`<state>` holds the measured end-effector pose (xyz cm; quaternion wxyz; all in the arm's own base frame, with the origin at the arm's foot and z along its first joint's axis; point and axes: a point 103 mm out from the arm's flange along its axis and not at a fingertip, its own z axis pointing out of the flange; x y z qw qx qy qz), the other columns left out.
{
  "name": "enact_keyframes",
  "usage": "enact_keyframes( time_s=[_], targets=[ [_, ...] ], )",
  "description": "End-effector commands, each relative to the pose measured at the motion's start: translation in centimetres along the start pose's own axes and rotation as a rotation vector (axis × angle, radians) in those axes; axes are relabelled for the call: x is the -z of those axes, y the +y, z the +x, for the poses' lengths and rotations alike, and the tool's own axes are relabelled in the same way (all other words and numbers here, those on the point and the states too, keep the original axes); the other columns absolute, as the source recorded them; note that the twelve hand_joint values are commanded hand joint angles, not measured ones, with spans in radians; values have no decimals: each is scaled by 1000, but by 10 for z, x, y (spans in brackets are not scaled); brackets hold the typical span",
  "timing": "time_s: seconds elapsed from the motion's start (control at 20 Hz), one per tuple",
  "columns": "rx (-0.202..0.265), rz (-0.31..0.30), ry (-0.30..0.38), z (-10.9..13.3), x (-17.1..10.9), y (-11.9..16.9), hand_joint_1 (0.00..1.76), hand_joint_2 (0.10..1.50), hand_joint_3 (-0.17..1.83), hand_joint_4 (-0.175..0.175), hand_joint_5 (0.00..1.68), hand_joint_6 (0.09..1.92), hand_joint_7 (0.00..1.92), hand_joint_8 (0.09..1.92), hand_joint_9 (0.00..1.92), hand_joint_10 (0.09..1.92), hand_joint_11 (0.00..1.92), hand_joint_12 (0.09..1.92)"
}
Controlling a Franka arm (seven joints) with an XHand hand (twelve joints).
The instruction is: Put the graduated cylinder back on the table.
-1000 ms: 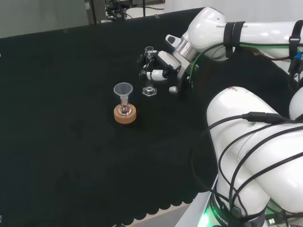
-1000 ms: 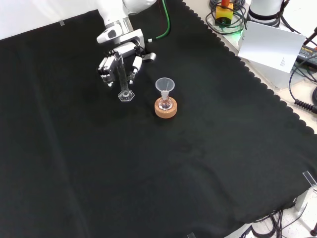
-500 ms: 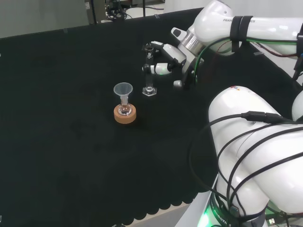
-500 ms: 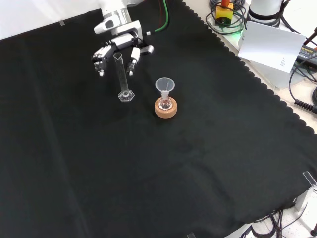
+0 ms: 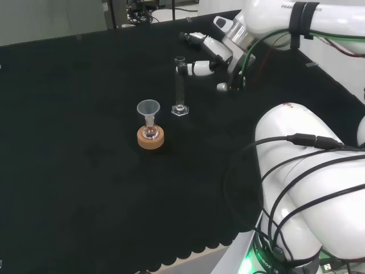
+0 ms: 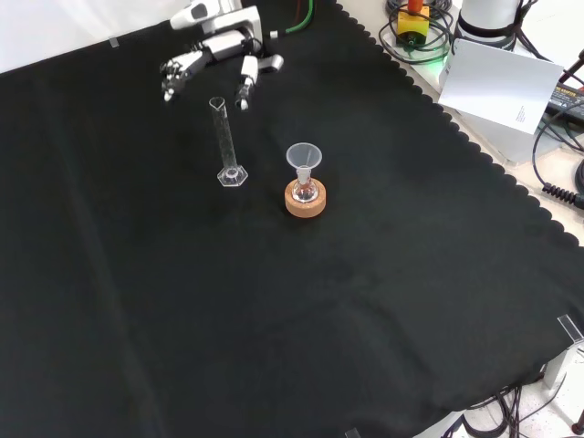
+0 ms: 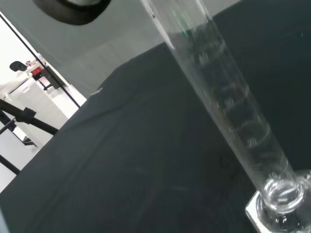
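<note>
The clear graduated cylinder point(image 5: 180, 85) stands upright on the black cloth on its hexagonal base point(image 6: 232, 176), free of any hold. The hand point(image 5: 206, 48) hovers above and to the right of the cylinder's top in the head view, with its fingers spread straight and nothing in them. In the front view the hand point(image 6: 214, 57) is above and beyond the cylinder point(image 6: 224, 139), clear of its rim. Close up in the wrist view, the cylinder point(image 7: 221, 109) runs slantwise down to its base point(image 7: 282, 208).
A clear funnel point(image 5: 149, 108) sits in a small flask on a cork ring point(image 5: 151, 138), just left of and nearer than the cylinder in the head view. In the front view the cork ring point(image 6: 305, 199) is right of the cylinder. The arm's white links point(image 5: 308, 188) fill the head view's right.
The hand has let go of the cylinder, opened its fingers and risen up and away from it. The cylinder stays standing in the same spot.
</note>
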<state>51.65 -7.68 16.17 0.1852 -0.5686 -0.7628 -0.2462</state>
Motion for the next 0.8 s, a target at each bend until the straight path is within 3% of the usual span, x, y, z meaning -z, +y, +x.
enact_keyframes(
  time_s=[0.05,0.2,0.35,0.45,0.8],
  targets=[
    [-22,-44,-84,41,59,-37,699,823,-157,-107,209,98,0,661,468,87,0,1427],
    [-37,-63,-109,57,84,-58,697,822,-154,-107,214,87,0,673,475,87,0,1426],
    [-85,-38,-124,72,102,-79,694,822,-153,-107,215,87,0,677,478,87,0,1426],
    [-108,-19,-134,84,109,-91,688,823,-150,-105,212,87,0,663,475,87,0,1427],
    [-124,31,-201,119,118,-109,673,826,-145,-102,212,87,0,655,470,87,0,1426]
  ],
)
